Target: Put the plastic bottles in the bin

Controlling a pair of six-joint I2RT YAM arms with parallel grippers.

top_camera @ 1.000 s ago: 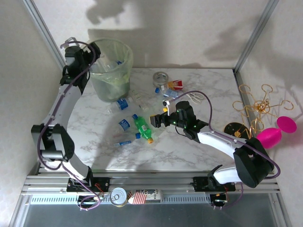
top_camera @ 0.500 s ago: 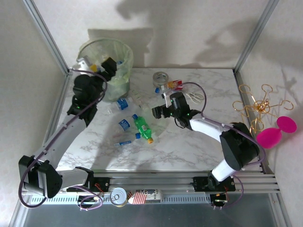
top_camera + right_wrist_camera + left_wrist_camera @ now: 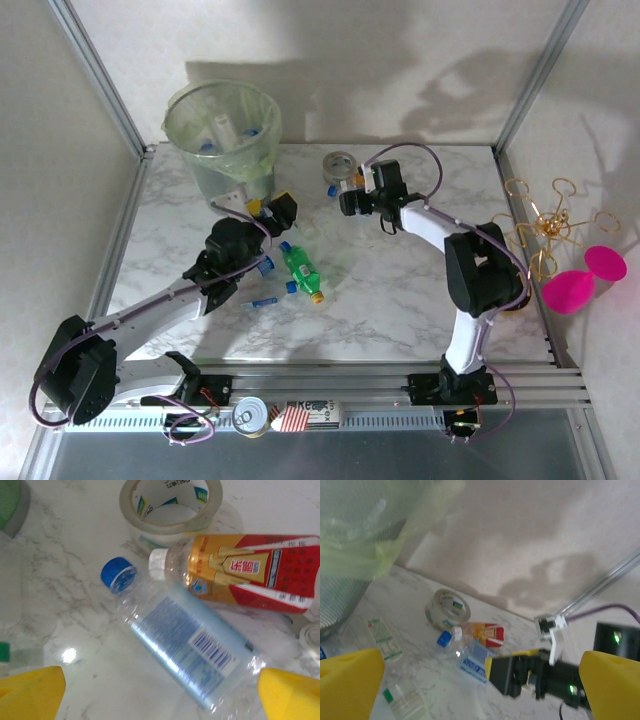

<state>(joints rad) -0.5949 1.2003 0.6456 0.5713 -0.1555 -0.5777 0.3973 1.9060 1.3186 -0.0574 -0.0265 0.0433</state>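
The left jaws came down from the bin (image 3: 240, 165), wide open and empty. The right jaws, open and empty too, moved over a clear blue-capped bottle (image 3: 185, 650) lying on the table (image 3: 70, 575).

The white marble-patterned table (image 3: 400, 300) carries the pale green bin (image 3: 215, 185), which stands upright at the far left corner. Near the middle of the far edge lies a grey tape roll (image 3: 339, 162). Just beside it, a clear blue-capped bottle (image 3: 185, 645) and a red-labelled bottle (image 3: 250, 575) with a white cap lie on their sides, close against each other. Toward the centre lies a green bottle (image 3: 301, 270) with a yellow cap, and a small clear blue-labelled bottle (image 3: 259, 301) lies near it on the left.
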